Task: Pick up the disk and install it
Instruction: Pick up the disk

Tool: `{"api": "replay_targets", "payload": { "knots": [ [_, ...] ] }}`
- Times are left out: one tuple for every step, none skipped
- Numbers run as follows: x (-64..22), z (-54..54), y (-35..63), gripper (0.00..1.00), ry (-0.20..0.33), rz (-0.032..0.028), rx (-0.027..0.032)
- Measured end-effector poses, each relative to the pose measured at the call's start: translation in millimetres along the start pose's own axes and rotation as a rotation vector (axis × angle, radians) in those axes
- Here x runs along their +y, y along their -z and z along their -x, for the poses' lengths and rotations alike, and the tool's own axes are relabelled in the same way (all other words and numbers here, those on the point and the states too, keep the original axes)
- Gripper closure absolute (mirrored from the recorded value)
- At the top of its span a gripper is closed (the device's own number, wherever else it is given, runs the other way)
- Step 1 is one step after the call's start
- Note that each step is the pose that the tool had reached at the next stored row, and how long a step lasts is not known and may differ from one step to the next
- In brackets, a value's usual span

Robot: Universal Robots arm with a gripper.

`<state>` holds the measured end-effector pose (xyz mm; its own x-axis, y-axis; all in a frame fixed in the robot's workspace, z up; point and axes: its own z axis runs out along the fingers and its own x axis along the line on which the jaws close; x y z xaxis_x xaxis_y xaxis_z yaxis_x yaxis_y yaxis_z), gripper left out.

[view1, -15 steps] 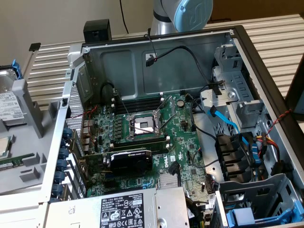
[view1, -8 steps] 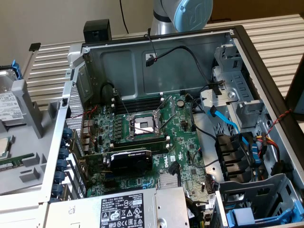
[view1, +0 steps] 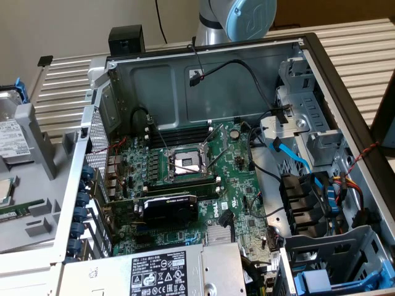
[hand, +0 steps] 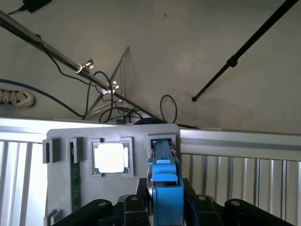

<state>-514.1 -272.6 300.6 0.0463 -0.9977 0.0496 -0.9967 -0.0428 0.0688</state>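
The disk [hand: 164, 176] stands on edge in a slot of a grey holder plate [hand: 61, 207], with its bright blue frame rising toward the wrist camera. My gripper [hand: 166, 188] straddles that blue frame. The black fingers [hand: 142, 188] press close against both of its sides, so the jaws look shut on it. In the exterior view the disk's white label [view1: 9, 140] shows at the far left edge, in the grey holder outside the open computer case [view1: 308, 46].
The holder also carries a processor chip [hand: 110, 157] and a memory stick [hand: 75, 181]. Inside the case are the motherboard [view1: 185, 163], a silver power-supply box [view1: 166, 274], and drive cages with a blue tray [view1: 321, 280] at the exterior view's right. Loose cables hang there.
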Motion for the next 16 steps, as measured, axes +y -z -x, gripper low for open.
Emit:
{"api": "replay_targets", "payload": {
  "knots": [
    [0.3,-0.1,0.1,0.62,0.000,-0.0001,0.0000],
    [0.5,-0.3,0.1,0.62,0.000,-0.0005,0.0000],
    [0.8,-0.9,0.1,0.62,0.000,-0.0011,0.0000],
    [0.9,-1.5,0.0,0.62,0.000,-0.0020,0.0000],
    [1.0,-2.3,0.0,0.62,0.000,-0.0030,0.0000],
    [1.1,-3.4,-0.1,0.62,0.000,-0.0044,-0.0004],
    [1.3,-4.4,-0.2,0.62,0.000,-0.0055,-0.0012],
    [1.4,-5.3,-0.2,0.62,0.000,-0.0068,-0.0022],
    [1.5,-6.0,-0.3,0.62,0.000,-0.0088,-0.0035],
    [1.6,-6.3,-0.3,0.62,0.000,-0.0113,-0.0050],
    [1.7,-6.4,-0.3,0.62,0.000,-0.0130,-0.0067],
    [1.8,-6.3,-0.3,0.62,0.000,-0.0147,-0.0085],
    [1.9,-6.4,-0.3,0.62,0.000,-0.0159,-0.0101],
    [2.1,-6.4,-0.3,0.62,0.000,-0.0169,-0.0116],
    [2.2,-6.4,-0.4,0.62,0.000,-0.0180,-0.0137],
    [2.6,-6.4,-0.4,0.62,0.000,-0.0193,-0.0165]
  ]
}}
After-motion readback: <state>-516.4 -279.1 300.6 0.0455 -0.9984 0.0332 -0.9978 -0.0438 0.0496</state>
